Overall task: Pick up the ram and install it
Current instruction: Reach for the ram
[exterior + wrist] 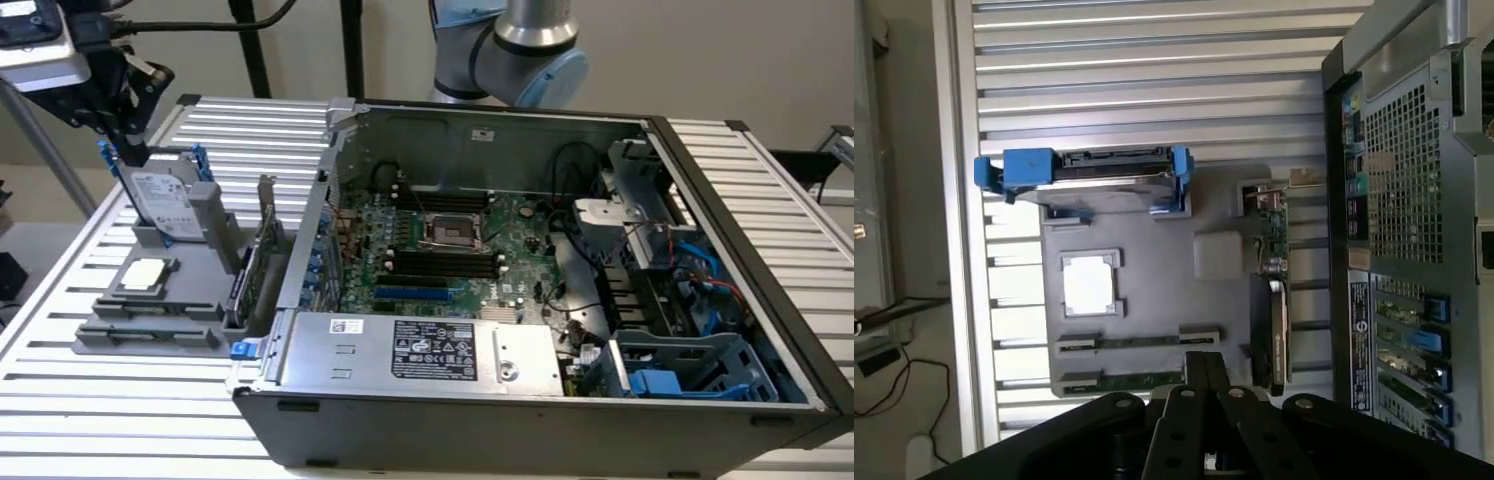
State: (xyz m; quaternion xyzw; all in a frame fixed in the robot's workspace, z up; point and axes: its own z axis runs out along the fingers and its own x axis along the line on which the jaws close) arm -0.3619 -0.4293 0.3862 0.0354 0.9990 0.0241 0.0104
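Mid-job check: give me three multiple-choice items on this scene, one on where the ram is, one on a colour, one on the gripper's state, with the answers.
1. Where is the ram?
A. standing in the grey tray beside the computer case
B. plugged in inside the case
C. held up in the air

2. What colour is the frame around the hard drive?
A. red
B. blue
C. yellow

3. How is the gripper?
A. open around the hard drive
B. open inside the case
C. shut, above the tray

Answers:
1 A: the green stick stands on its long edge in a slot of the tray.
2 B: blue brackets flank the silver drive.
3 C: its fingers meet over the tray's edge, with nothing between them.
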